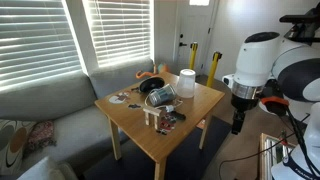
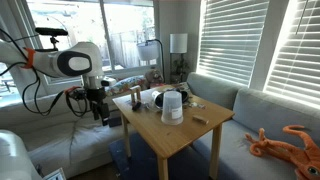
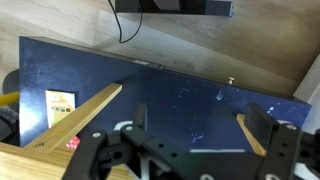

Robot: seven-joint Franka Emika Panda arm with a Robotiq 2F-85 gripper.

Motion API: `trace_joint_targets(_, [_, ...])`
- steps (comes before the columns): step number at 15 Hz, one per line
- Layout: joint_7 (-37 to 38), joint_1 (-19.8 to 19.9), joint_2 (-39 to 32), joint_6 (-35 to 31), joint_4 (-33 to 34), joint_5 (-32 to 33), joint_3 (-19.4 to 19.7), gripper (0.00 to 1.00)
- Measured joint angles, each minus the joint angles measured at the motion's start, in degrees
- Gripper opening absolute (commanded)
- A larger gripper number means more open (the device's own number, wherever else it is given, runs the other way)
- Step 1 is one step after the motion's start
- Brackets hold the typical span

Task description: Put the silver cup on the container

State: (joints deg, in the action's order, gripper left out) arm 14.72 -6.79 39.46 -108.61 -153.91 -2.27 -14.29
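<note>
The white upright cylindrical container (image 1: 186, 83) stands on the light wooden counter (image 1: 140, 125), toward its rear edge in that exterior view. It also shows in an exterior view (image 2: 172, 108). The small shiny grey metal cup (image 1: 163, 97) sits on the counter just beside the container, among other small clutter. It lies tipped on its side, so its long axis is horizontal.

The black end effector (image 1: 237, 125) hangs off the counter's side, well apart from the container and clear of everything on the counter. It points downward (image 2: 100, 112). In the wrist view the end effector (image 3: 200, 140) has its fingers (image 3: 268, 125) spread wide with nothing between them. Only blue rug and a wooden edge of the counter show through the gap.

Judging from this, the cup lies inward across the counter edge from the end effector. It seems to sit beside the container, so the reach likely does not have to skirt the container.
</note>
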Motion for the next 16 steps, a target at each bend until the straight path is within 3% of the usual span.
trace_joint_targets(11, [0.0, 0.0, 0.0, -0.1, 0.1, 0.0, 0.1, 1.0])
trace_joint_targets(16, [0.0, 1.4, -2.7, -5.3, 3.6, -0.1, 3.9, 1.0])
